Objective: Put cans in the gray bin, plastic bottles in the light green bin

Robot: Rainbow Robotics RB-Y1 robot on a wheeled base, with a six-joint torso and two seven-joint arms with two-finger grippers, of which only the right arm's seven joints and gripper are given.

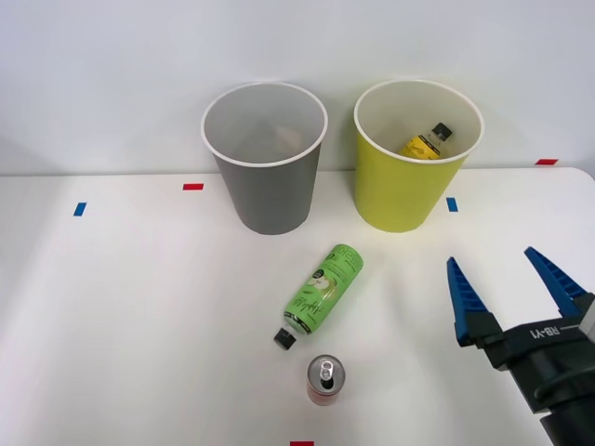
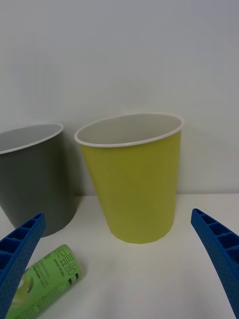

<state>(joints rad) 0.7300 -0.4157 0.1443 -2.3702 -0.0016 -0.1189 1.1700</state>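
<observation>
The right gripper (image 1: pixel 514 276) is held open and empty above the bench (image 1: pixel 121 316). A yellow-labelled bottle (image 1: pixel 426 142) is seen inside the light green bin (image 1: pixel 409 200); the green-labelled bottle (image 1: pixel 323 290), lying near a red can (image 1: pixel 324 379), must likely be grasped next.

Matt plastic gray bin (image 1: pixel 270 177), glossy-labelled green bottle (image 1: pixel 323 290), shiny metal-topped can (image 1: pixel 324 378).
</observation>
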